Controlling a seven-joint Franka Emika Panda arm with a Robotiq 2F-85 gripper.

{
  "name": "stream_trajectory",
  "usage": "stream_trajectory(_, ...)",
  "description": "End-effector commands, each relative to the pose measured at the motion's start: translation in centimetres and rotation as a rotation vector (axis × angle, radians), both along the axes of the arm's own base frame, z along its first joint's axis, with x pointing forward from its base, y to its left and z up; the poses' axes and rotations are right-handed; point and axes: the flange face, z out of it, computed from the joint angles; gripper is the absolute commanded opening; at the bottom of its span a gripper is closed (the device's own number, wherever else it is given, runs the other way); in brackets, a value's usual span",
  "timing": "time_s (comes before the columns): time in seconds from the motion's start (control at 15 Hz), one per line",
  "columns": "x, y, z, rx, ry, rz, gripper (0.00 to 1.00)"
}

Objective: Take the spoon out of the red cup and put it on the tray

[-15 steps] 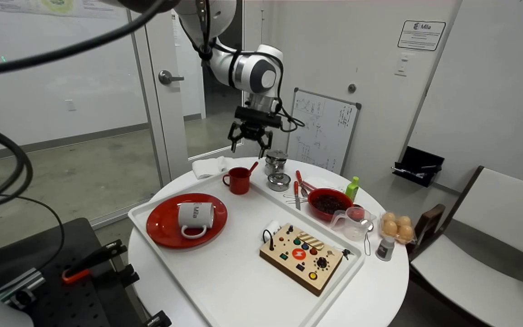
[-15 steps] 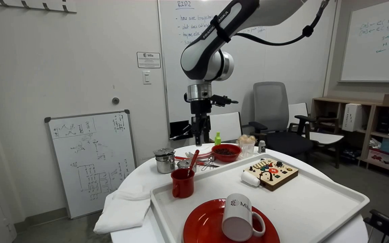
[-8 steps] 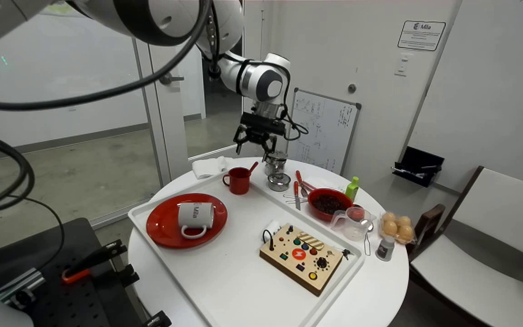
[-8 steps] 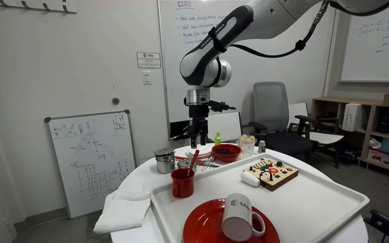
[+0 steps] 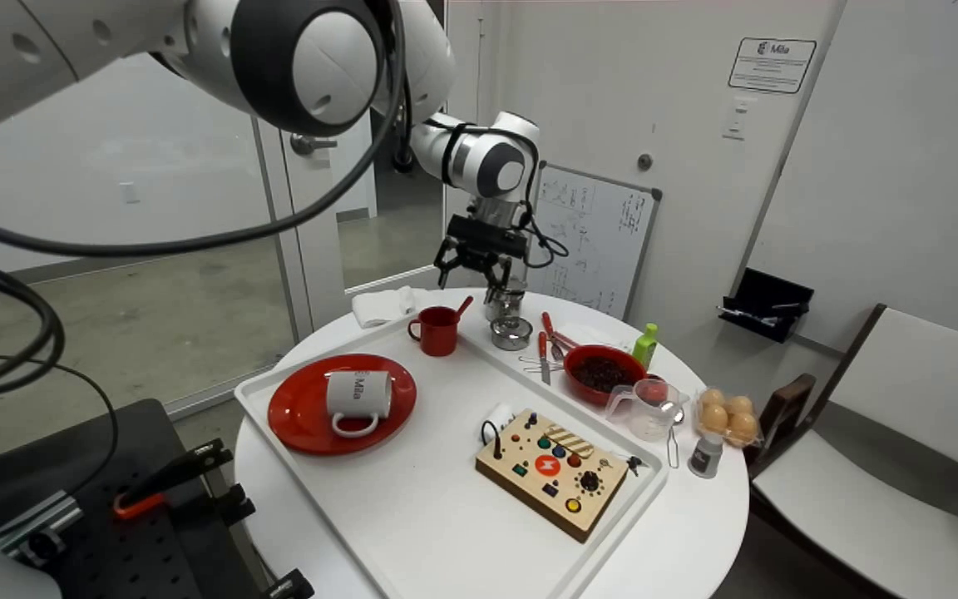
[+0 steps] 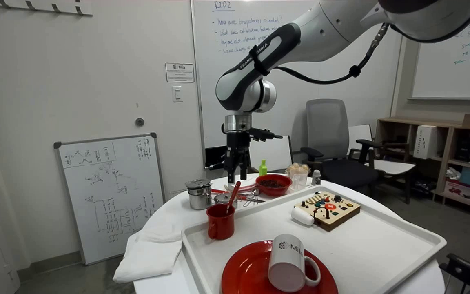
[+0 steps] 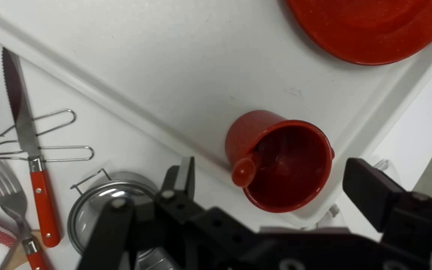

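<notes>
I read "Mila" on the mug (image 6: 286, 263) and wall sign (image 6: 180, 72), "R2D2" on a whiteboard (image 6: 292, 96). My fingers (image 7: 368, 193) sit wide apart; the spoon (image 6: 233, 197) stands handle-up in the red cup (image 6: 221, 224) on the tray (image 6: 382, 249), long axis slanting rightward in both exterior views.

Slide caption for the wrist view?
Open gripper hovers; the spoon leans in the red cup inside a corner of the tray.
</notes>
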Motion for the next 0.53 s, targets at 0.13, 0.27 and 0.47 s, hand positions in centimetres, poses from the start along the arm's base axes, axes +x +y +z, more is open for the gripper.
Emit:
stream_trajectory(0.13,1.25,0.46,-0.57,0.016,0.021,-0.018,1.00)
stream_trajectory(0.27,1.42,0.51,-0.72,0.016,0.027,-0.017,1.00)
stream_trajectory(0.47,1.57,0.54,-0.96,0.015,0.039,-0.015,1.00)
